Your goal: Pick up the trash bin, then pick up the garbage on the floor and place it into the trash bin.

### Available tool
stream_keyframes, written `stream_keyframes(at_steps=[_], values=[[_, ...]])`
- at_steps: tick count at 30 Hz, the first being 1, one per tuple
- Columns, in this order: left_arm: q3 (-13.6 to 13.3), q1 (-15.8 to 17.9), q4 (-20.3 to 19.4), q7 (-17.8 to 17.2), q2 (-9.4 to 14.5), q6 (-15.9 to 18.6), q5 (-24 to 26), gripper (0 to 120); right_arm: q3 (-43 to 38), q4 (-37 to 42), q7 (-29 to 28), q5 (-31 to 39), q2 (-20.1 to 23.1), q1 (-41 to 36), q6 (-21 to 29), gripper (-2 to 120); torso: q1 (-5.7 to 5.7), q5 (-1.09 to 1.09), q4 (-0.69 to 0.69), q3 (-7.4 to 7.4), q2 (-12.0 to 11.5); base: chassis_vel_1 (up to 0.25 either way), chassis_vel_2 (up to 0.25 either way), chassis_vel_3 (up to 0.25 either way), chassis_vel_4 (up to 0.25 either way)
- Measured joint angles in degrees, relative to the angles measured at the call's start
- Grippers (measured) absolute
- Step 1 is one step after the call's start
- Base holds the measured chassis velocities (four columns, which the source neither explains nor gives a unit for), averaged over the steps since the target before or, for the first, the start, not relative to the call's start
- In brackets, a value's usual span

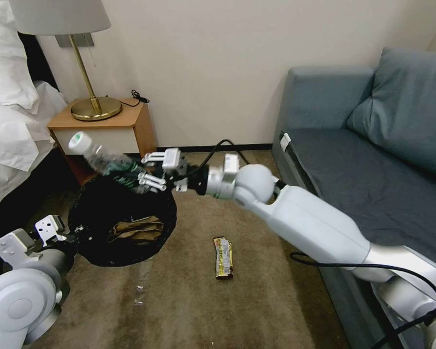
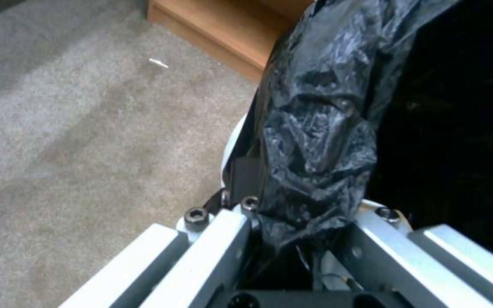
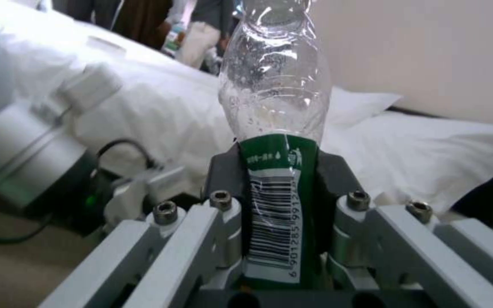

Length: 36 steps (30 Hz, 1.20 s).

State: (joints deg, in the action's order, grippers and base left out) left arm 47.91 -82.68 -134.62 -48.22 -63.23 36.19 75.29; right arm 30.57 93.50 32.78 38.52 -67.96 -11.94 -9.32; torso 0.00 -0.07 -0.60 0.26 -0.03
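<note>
One clear plastic bottle (image 1: 99,157) with a green label and white cap, held by the right gripper (image 1: 147,170) at the label end, lying nearly level with the cap pointing toward the nightstand (image 1: 104,127). It hangs above the far rim of the trash bin (image 1: 122,220). In the right wrist view the dark fingers (image 3: 338,179) are pressed against both sides of the barcoded label of the bottle (image 3: 275,128), with white bedding behind it.

One trash bin, black liner spread over its rim, mouth facing up toward the head camera, positioned in front of the nightstand and beside the bed (image 1: 14,121). Contents: one tan paper bag (image 1: 136,229), crumpled, lying inside.

One left gripper (image 1: 58,231), low at the bin's near-left edge. In the left wrist view the left gripper (image 2: 292,239) is pinched closed on a bunched fold of the glossy liner at the bin's rim (image 2: 315,141), a sliver of the white bin wall showing beside it.

One yellow-brown snack wrapper (image 1: 223,258), flat on the tan carpet (image 1: 189,300), lying lengthwise, to the right of the bin and apart from it, between bin and sofa (image 1: 373,160).

One brass lamp (image 1: 89,72) with pale shade, standing on the nightstand; one black cord (image 1: 139,96) at the nightstand's back corner.

One grey-blue sofa along the right, with a cushion (image 1: 412,106) against its back.
</note>
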Motion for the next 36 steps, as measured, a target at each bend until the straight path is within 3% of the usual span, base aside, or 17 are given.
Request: stream_keyframes(at_steps=[12,15,17,21,24,36], values=[[0.4,-0.5,-1.1,-0.4,0.2,0.0,0.8,1,3.3,-2.4,-1.5,-2.9,-1.8,-0.6,-1.3,18,0.0,0.01,0.0,0.0,0.0,0.0,0.0,0.0,0.0],[0.5,-0.6,-1.6,-0.8,0.2,0.0,1.5,1,4.5,-3.1,-2.8,-3.5,-2.3,-0.8,-2.0,26,0.0,0.0,0.01,0.0,0.0,0.0,0.0,0.0,0.0],[0.9,-0.9,-2.2,-1.0,0.3,0.1,1.9,1,5.3,-3.7,-3.7,-4.5,-2.6,-1.2,-2.8,39,0.0,0.01,0.01,0.0,0.0,0.0,0.0,0.0,0.0],[1.1,-1.1,-2.3,-1.0,0.4,0.1,1.9,1,5.4,-3.9,-3.7,-5.0,-2.4,-1.2,-3.1,48,0.0,0.01,0.0,0.0,0.0,0.0,0.0,0.0,0.0],[1.2,-1.4,-2.5,-1.0,0.4,0.1,1.9,1,5.4,-3.9,-3.6,-5.4,-1.5,-1.2,-3.5,64,0.0,0.01,0.0,0.0,0.0,0.0,0.0,0.0,0.0],[1.0,-1.3,-2.3,-1.0,0.2,0.1,1.8,1,4.3,-3.8,-3.4,-5.2,0.2,-1.6,-4.2,99,0.0,0.01,0.0,0.0,0.0,0.0,0.0,0.0,0.0]])
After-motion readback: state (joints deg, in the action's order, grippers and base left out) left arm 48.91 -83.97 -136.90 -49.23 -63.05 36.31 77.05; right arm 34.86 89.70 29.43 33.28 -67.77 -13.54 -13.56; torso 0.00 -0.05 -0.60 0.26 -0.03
